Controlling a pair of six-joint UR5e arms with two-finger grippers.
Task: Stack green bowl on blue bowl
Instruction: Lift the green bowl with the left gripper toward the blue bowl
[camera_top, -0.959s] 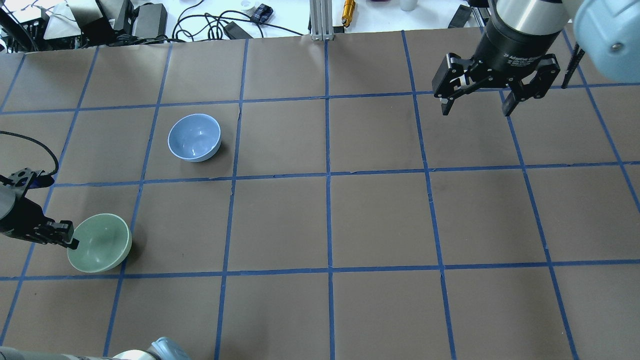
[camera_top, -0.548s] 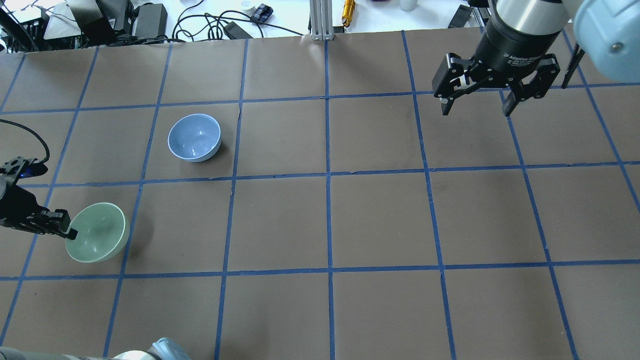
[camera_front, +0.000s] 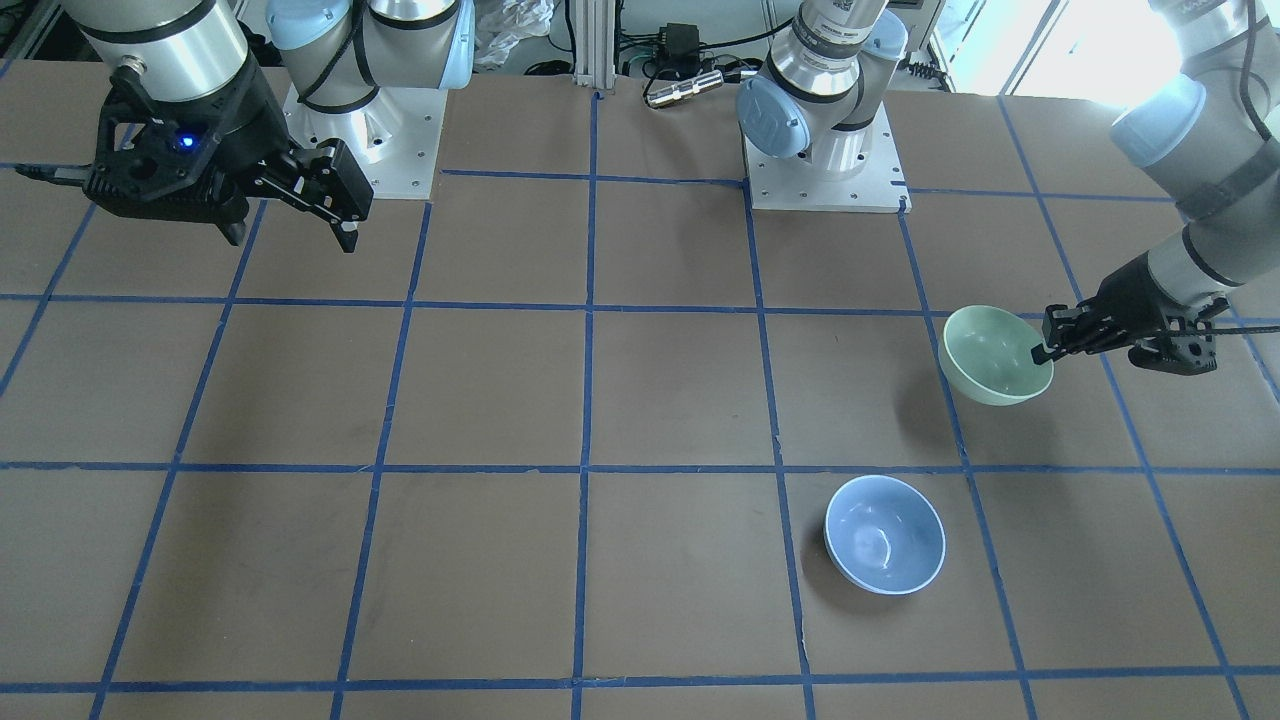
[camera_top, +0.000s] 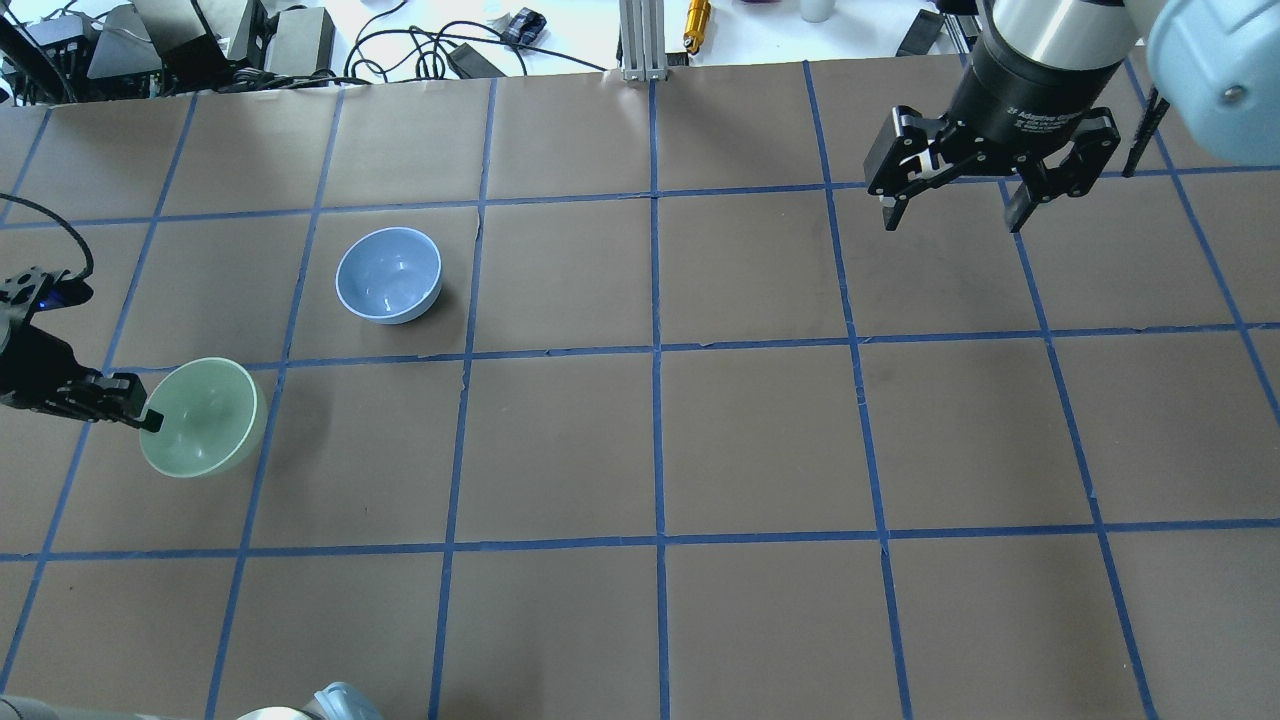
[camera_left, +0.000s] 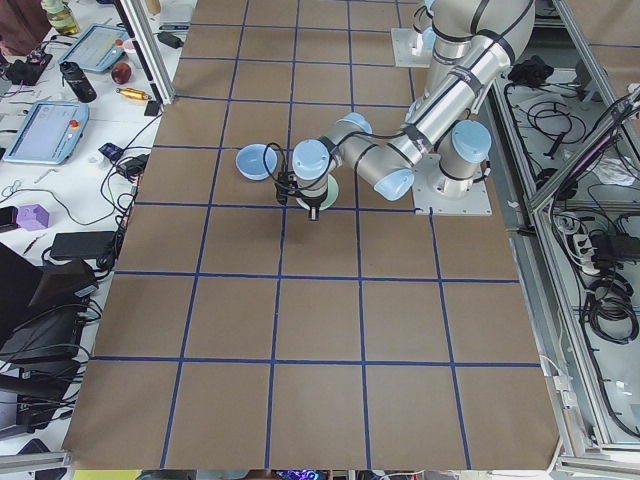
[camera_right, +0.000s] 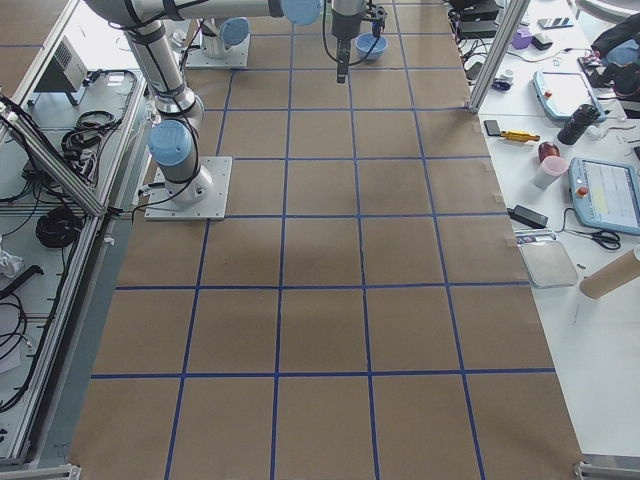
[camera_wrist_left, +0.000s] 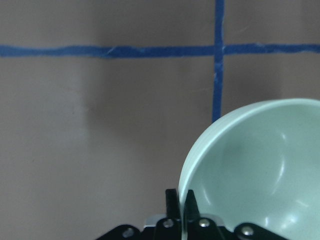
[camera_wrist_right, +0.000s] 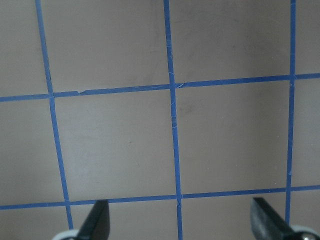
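Observation:
The pale mint-green bowl (camera_top: 203, 418) hangs above the table at the left, tilted, held by its rim. My left gripper (camera_top: 148, 419) is shut on that rim; the same shows in the front view, with gripper (camera_front: 1042, 351) and bowl (camera_front: 990, 353), and in the left wrist view (camera_wrist_left: 260, 170). The light blue bowl (camera_top: 389, 275) stands upright on the table, further out and to the right of the green bowl, and it also shows in the front view (camera_front: 885, 534). My right gripper (camera_top: 950, 205) is open and empty, high over the far right of the table.
The table (camera_top: 650, 440) is brown paper with a blue tape grid. Cables, power bricks and small tools (camera_top: 300, 40) lie beyond its far edge. The two robot bases (camera_front: 825, 150) stand at the near edge.
My left gripper has lifted the green bowl and carried it away from the robot, closer to the blue bowl. The right arm has not moved.

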